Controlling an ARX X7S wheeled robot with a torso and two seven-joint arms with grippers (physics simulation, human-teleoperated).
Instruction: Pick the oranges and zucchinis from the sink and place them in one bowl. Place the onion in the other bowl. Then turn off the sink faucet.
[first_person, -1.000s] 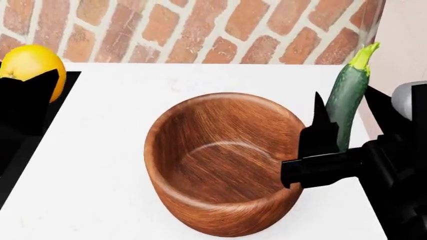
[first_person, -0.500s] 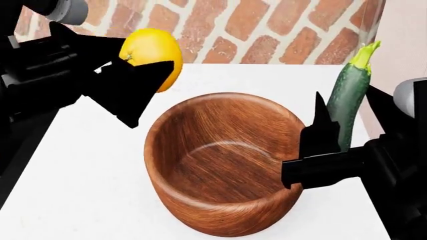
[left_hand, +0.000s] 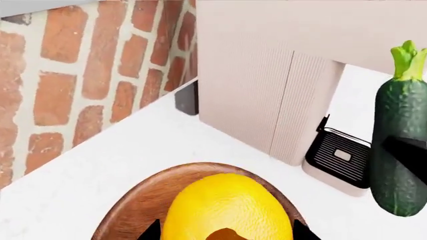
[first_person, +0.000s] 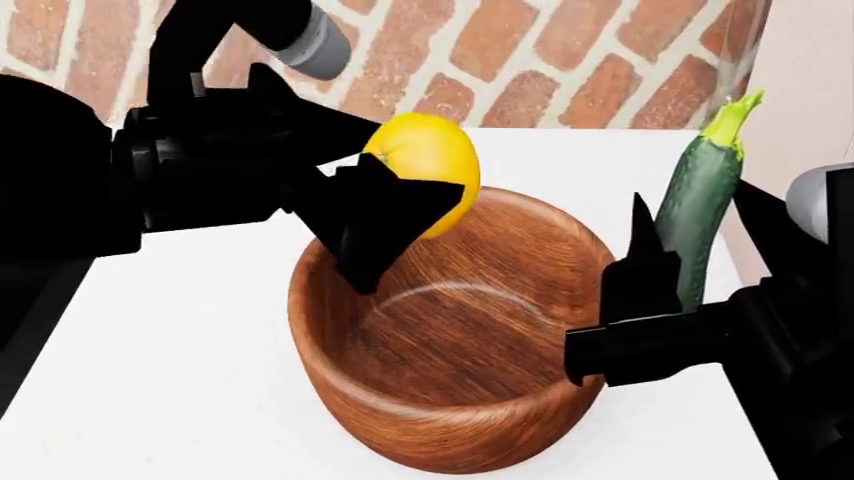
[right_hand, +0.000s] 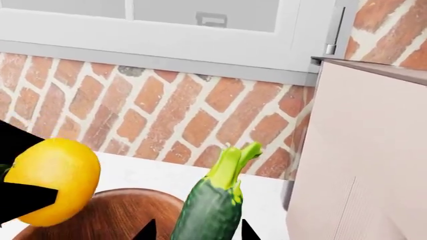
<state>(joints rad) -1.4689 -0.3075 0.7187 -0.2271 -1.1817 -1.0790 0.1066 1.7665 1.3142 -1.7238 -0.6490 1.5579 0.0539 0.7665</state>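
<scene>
- Since the earlier frames, the left gripper (first_person: 400, 215) has been carrying the orange (first_person: 424, 185) across from the far left edge of the head view, and it is now hanging over the rear left rim of the wooden bowl (first_person: 447, 400).
- The left fingers (first_person: 367, 235) are pinching the orange between them, black tips showing on either side of the fruit in the left wrist view (left_hand: 227, 210).
- The orange is sitting clear of the bowl's floor, held above the opening rather than resting inside it.
- The right gripper (first_person: 687, 270) is staying where it was, beside the bowl's right rim, its fingers (first_person: 641, 270) clamping a zucchini (first_person: 701, 215).
- The zucchini is standing nearly upright, leaning slightly, with its light green stem tip pointing up toward the brick wall (first_person: 561, 60).
- In the right wrist view the zucchini (right_hand: 210, 210) is rising between two dark fingertips, with the orange (right_hand: 53, 187) off to one side above the bowl's rim (right_hand: 113, 210).
- The bowl is resting on the white worktop (first_person: 174, 380), and nothing is lying in it.
- A beige cabinet (left_hand: 267, 90) is standing behind the bowl in the left wrist view.
</scene>
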